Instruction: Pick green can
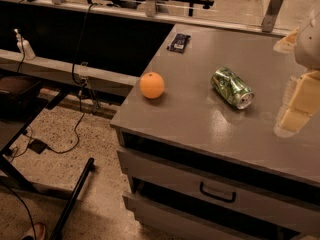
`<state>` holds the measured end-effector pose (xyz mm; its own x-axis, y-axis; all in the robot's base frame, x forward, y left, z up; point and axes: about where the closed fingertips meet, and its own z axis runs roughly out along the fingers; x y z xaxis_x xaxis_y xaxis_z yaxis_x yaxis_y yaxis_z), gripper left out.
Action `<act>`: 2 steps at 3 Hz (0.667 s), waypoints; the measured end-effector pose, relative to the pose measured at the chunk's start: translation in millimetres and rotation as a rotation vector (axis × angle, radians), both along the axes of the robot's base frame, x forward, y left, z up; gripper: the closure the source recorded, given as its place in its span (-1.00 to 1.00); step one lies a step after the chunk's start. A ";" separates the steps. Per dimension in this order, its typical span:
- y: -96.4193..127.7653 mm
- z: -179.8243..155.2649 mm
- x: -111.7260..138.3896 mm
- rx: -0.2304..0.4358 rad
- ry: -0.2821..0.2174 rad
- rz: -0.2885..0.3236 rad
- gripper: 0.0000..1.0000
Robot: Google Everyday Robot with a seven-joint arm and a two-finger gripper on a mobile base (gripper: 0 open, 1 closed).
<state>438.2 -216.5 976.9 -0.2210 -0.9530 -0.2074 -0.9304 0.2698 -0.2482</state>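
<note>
Green can (pixel 231 87), lying on its side on the grey surface (pixel 200 129), right of the orange (pixel 151 85) and apart from it; end effector (pixel 296 106) at the right edge, seemingly hovering near the can, gripper open.

Grey cabinet top (pixel 200 129), orange (pixel 151 85), toppled green can (pixel 231 87), dark packet (pixel 179 42), jaws above right edge.

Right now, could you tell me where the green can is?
In the camera view, the can lies sideways on the cabinet, right of the orange; the pincer hangs further right.
</note>
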 end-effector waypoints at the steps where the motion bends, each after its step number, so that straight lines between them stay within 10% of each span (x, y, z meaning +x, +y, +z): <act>1: 0.0 0.0 0.0 0.000 0.000 0.000 -1.00; 2: 1.0 -6.4 17.3 0.043 0.014 -0.011 -1.00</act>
